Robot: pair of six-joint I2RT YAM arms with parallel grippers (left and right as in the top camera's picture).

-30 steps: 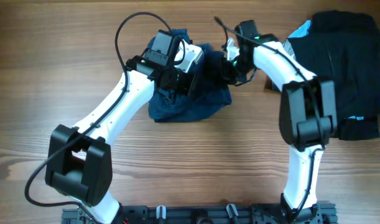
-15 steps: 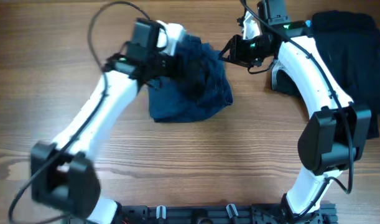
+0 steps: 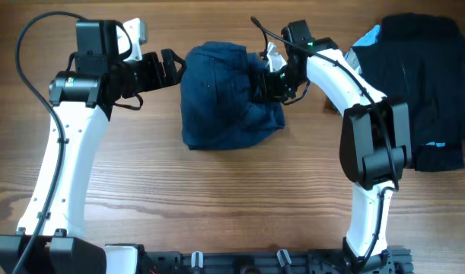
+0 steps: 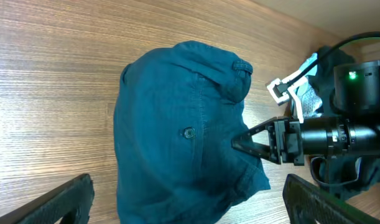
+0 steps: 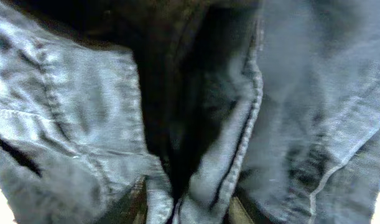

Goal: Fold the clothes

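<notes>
Two arms, two grippers, one loose garment, one side pile. Nearest the bases is bare wood table (image 3: 217, 205). Further out, mid-table, lies the single blue denim garment (image 3: 221, 103), bunched into a rounded heap (not flat, not neatly folded). One button (image 4: 188, 132) shows on its upper face in the left wrist view.

The left gripper (image 3: 173, 68) is just left of the garment's upper edge, apart from it. Its jaws are spread wide and hold nothing. In its own camera both fingers (image 4: 65, 200) sit at the bottom corners with the whole garment between and beyond them.

The right gripper (image 3: 261, 84) is pressed into the garment's right edge. Seen from the left wrist, its tips come to a narrow point right at the cloth. Its own camera is filled with denim seams (very close, somewhat blurred), with a fold of fabric between the two fingertips at the bottom, so the jaws are nearly closed on that fold.

At the far right sits one pile of dark clothes (image 3: 422, 61), well apart from the blue garment. How many pieces it holds is unclear. One light-blue patch (image 3: 369, 36) shows at its upper left corner.
</notes>
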